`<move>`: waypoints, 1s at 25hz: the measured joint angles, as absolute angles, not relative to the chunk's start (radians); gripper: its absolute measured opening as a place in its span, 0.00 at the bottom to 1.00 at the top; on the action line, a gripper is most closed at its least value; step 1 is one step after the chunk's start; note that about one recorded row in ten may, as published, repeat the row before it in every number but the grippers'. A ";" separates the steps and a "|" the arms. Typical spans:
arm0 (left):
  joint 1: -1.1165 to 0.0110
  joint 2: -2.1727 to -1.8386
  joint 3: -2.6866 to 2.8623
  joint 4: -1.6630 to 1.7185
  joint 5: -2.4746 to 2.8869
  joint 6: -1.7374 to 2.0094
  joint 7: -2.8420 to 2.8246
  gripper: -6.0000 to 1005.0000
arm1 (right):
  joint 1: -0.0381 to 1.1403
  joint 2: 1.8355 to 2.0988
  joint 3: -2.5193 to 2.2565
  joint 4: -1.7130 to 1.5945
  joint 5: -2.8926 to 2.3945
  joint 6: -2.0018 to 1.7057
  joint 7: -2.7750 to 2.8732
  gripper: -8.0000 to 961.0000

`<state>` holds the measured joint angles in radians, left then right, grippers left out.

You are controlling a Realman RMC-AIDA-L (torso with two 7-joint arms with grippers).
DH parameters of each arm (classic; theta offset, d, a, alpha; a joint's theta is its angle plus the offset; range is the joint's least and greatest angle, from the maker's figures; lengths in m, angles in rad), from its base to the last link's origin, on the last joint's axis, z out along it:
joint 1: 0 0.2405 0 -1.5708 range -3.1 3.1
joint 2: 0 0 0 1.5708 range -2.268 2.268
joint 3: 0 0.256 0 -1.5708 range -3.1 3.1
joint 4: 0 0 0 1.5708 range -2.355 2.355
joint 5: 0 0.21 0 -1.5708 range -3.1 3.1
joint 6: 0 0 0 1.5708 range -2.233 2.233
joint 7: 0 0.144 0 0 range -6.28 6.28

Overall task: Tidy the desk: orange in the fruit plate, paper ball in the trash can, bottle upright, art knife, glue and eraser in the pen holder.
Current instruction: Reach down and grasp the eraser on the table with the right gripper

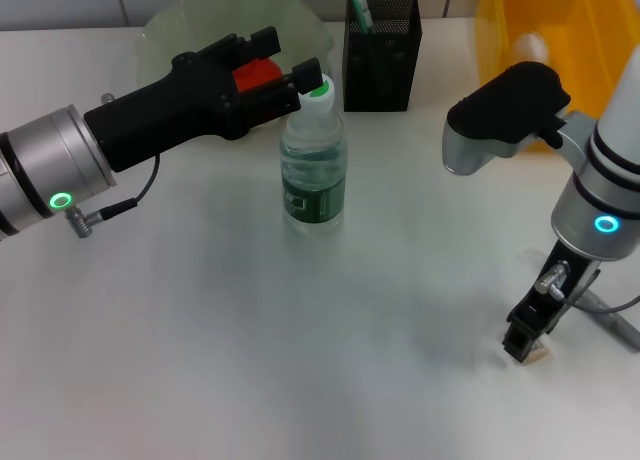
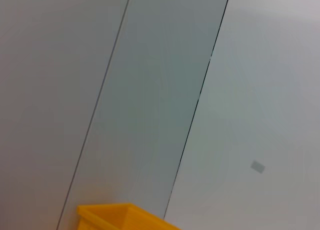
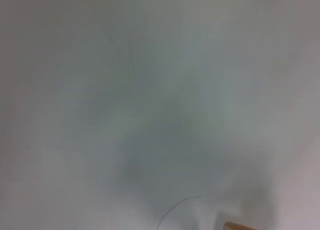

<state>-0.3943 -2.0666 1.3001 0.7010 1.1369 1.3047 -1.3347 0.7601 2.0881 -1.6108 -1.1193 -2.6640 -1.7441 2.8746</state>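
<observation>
bottle (image 1: 314, 165) stands upright; left gripper (image 1: 290, 70) hangs open by its cap. right gripper (image 1: 527, 343), closure unclear, reaches the eraser (image 1: 537, 355); next, the pen holder (image 1: 380, 50).

Bottle (image 1: 314, 160) upright mid-desk, clear plastic, green label, white-green cap. Orange (image 1: 256, 75) (mostly hidden) over glass fruit plate (image 1: 180, 25). Black mesh pen holder (image 1: 381, 50) behind bottle, white-green stick inside. Yellow trash can (image 1: 580, 40) far right. Eraser (image 1: 537, 355) near right edge.

Bottle (image 1: 314, 160) stands mid-desk, left gripper (image 1: 290, 65) crowding its cap; pen holder (image 1: 381, 50) just behind; open desk (image 1: 250, 360) in front.
</observation>
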 joint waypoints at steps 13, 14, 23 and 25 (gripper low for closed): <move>-0.393 -2.065 1.299 0.698 1.137 1.308 -1.323 0.80 | 0.788 2.091 -1.621 -1.061 -2.662 -1.707 2.889 0.48; -0.393 -2.065 1.299 0.697 1.137 1.308 -1.323 0.80 | 0.788 2.091 -1.621 -1.060 -2.662 -1.706 2.889 0.48; -0.396 -2.065 1.299 0.696 1.134 1.310 -1.324 0.80 | 0.788 2.091 -1.615 -1.035 -2.651 -1.700 2.889 0.44; -0.396 -2.065 1.299 0.696 1.134 1.311 -1.324 0.80 | 0.789 2.091 -1.614 -1.029 -2.651 -1.697 2.889 0.40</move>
